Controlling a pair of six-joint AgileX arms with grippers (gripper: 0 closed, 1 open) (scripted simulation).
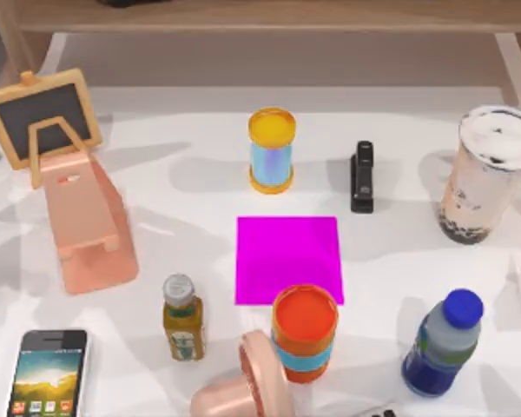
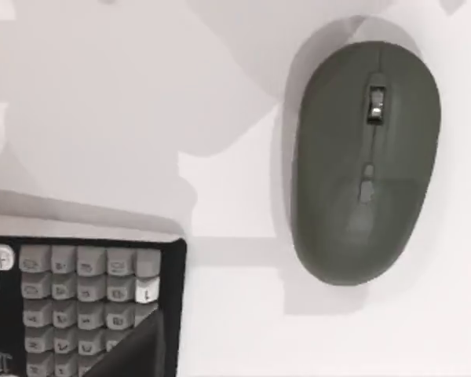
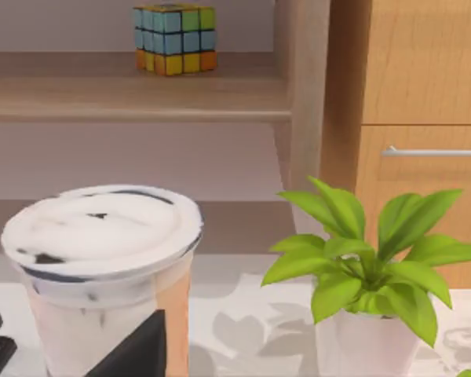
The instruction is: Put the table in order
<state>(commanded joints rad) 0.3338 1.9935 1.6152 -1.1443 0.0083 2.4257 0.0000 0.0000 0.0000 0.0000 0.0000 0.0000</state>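
The table, a white top, spans the whole top view and carries many loose items; none appears sorted yet. Neither gripper is seen between its fingertips in any view, so whether the fingers are wide, narrow or holding anything cannot be told; a dark wedge at the edge of each wrist view may be part of a finger. The left wrist camera looks down on a mouse lying just beside a keyboard, apart from it. The right wrist camera faces a milk tea cup with a plant near it and a puzzle cube on a shelf behind. It is judged that the step in hand is choosing a first object. The mouse should be approached from straight above, with the fingers set across its narrow width, and the keyboard kept clear. The tall cup is likely to tip and should be gripped low on its wall. Count in the top view: one mat, two cans (yellow, orange), two bottles (amber, blue), one cup, one stapler, one phone, one phone stand, one chalkboard, one pink item of unclear kind.
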